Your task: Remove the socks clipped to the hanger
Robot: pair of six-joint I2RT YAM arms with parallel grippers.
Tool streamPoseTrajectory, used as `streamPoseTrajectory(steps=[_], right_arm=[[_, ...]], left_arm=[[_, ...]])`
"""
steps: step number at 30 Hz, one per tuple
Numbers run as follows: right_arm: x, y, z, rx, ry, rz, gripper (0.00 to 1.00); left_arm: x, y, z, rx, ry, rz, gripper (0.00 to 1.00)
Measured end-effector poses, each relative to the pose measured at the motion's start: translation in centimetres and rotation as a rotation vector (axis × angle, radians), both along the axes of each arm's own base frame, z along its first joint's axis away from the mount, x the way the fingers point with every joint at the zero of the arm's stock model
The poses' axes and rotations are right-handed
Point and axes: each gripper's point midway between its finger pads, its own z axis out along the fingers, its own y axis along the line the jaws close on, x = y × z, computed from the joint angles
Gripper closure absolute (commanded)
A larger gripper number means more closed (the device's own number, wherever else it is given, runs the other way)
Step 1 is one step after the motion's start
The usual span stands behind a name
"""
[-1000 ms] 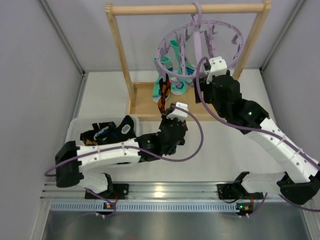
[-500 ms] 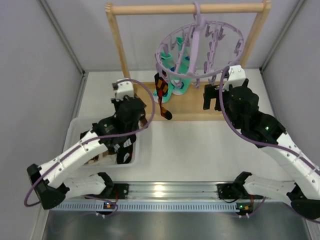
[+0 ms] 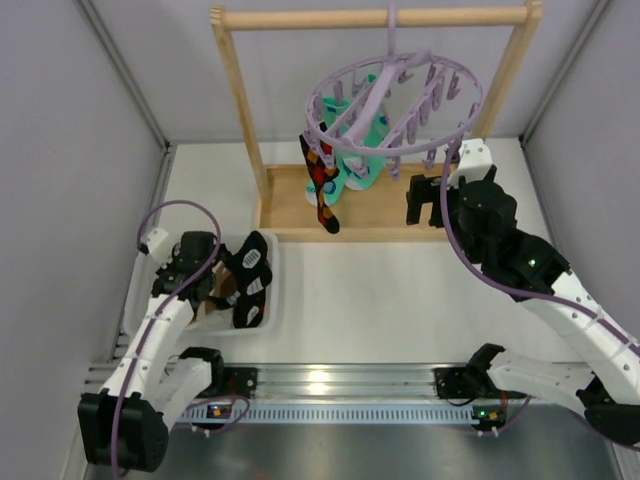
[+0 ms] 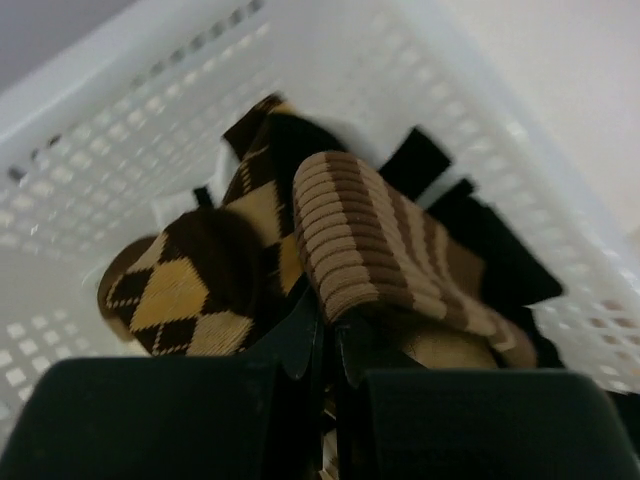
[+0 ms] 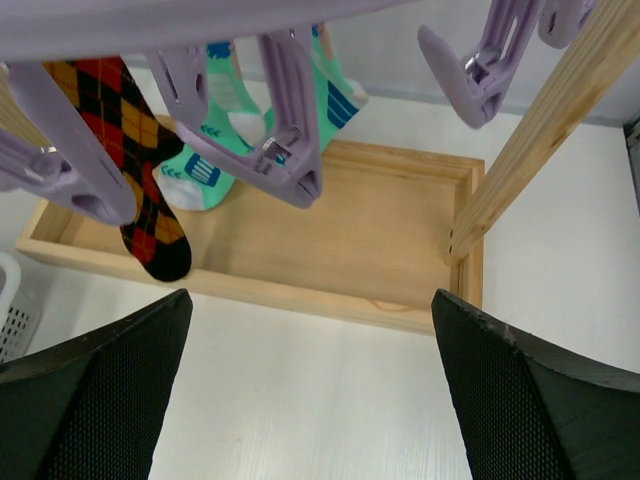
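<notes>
The lavender hanger point(image 3: 395, 100) hangs tilted from the wooden rack's top bar. A red-and-dark argyle sock point(image 3: 320, 185) and mint-green socks point(image 3: 362, 165) are still clipped to it. In the right wrist view the red sock point(image 5: 135, 150), the mint socks point(image 5: 215, 165) and empty clips point(image 5: 290, 150) hang just ahead. My right gripper point(image 3: 425, 200) point(image 5: 310, 300) is open and empty, below the hanger's right side. My left gripper point(image 3: 212, 280) point(image 4: 325, 345) is shut inside the white basket point(image 3: 278, 300), its tips against a brown-and-tan striped sock point(image 4: 385, 250). I see nothing between its jaws.
The basket also holds a brown-and-yellow argyle sock point(image 4: 185, 285) and black socks point(image 3: 250, 270). The wooden rack has a shallow base tray point(image 5: 360, 230) and two uprights point(image 3: 240, 105) point(image 5: 540, 130). Grey walls close in on the left, right and back.
My left arm swung from under the red sock back to the basket, shut throughout. My right gripper opened wide and pulled back from the hanger. The hanger swung and turned.
</notes>
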Motion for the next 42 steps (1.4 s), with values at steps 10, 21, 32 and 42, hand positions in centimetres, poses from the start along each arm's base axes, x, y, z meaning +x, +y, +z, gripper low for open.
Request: streamPoseTrajectory(steps=[10, 21, 32, 42], right_arm=[[0.1, 0.9, -2.6, -0.012, 0.044, 0.033, 0.01], [-0.6, 0.0, -1.6, 0.031, 0.011, 0.025, 0.01], [-1.7, -1.5, -0.1, 0.073, -0.035, 0.01, 0.0], [-3.3, -1.0, 0.0, 0.113, -0.048, 0.104, 0.0]], left_arm=[[-2.8, 0.0, -6.7, -0.168, 0.032, 0.147, 0.99], [-1.0, -1.2, -0.3, -0.227, -0.197, 0.048, 0.01], [1.5, -5.4, 10.1, -0.296, -0.422, -0.266, 0.01], [8.7, -23.5, 9.0, -0.324, -0.299, -1.073, 0.02]])
